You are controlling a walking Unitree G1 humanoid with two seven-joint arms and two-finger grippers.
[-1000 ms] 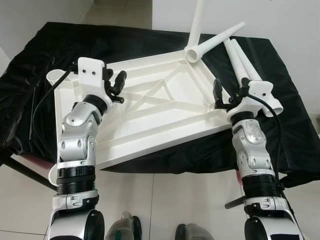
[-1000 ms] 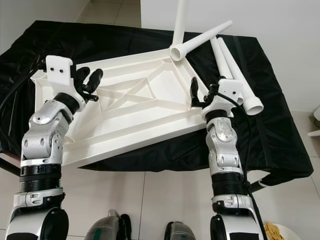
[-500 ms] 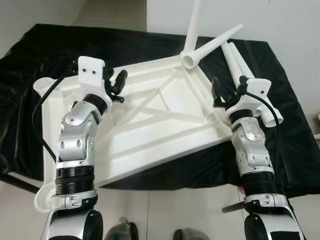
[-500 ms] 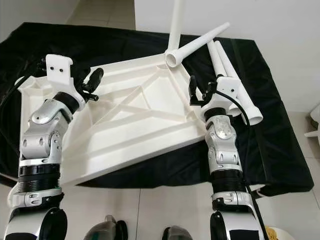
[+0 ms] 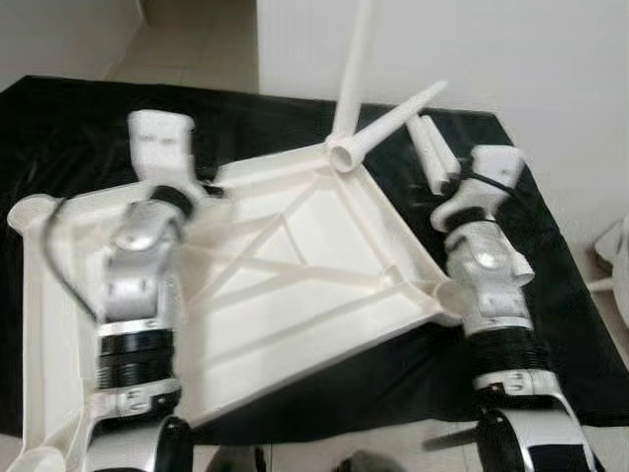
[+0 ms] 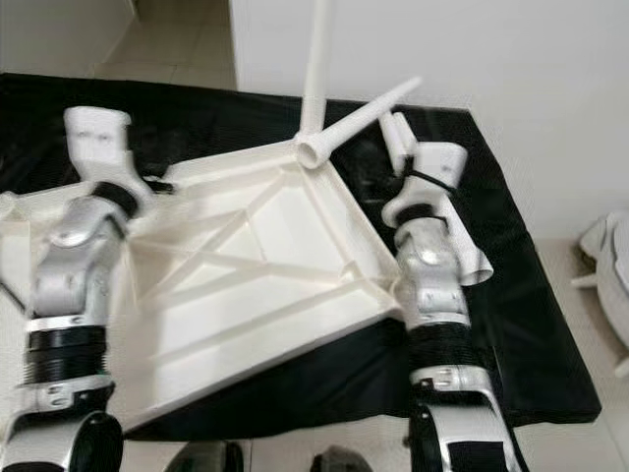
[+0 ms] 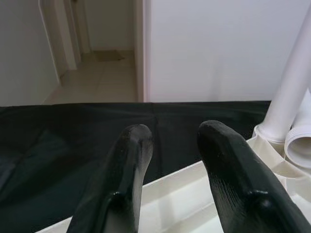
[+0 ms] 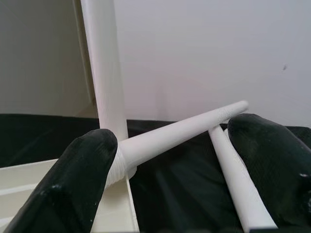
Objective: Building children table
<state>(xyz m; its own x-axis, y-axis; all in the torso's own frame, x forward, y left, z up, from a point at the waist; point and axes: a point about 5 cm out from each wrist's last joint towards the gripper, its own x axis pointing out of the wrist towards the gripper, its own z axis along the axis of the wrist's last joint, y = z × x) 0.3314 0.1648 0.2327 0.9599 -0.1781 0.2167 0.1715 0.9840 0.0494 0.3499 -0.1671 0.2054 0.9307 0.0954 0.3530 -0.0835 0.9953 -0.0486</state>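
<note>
A white children's tabletop (image 5: 295, 295) lies upside down on a table under a black cloth (image 5: 69, 128). One white leg (image 5: 352, 69) stands upright in its far corner socket. A second leg (image 5: 393, 120) leans against that corner. Two loose legs (image 5: 430, 152) lie on the cloth to the right. My left gripper (image 7: 170, 133) is open and empty above the tabletop's far rim (image 7: 184, 177). My right gripper (image 8: 177, 133) is open just right of the tabletop, over the loose legs, and faces the leaning leg (image 8: 184, 128).
A white wall (image 5: 491, 49) runs close behind the table. A tiled floor passage (image 5: 167, 39) opens at the far left. The tabletop's near-left part hangs over the table's front edge. A white object (image 6: 607, 280) stands on the floor at the right.
The view has moved closer and is blurred. Both arms reach farther forward. My right gripper has gone from the tabletop's right rim to over the loose legs.
</note>
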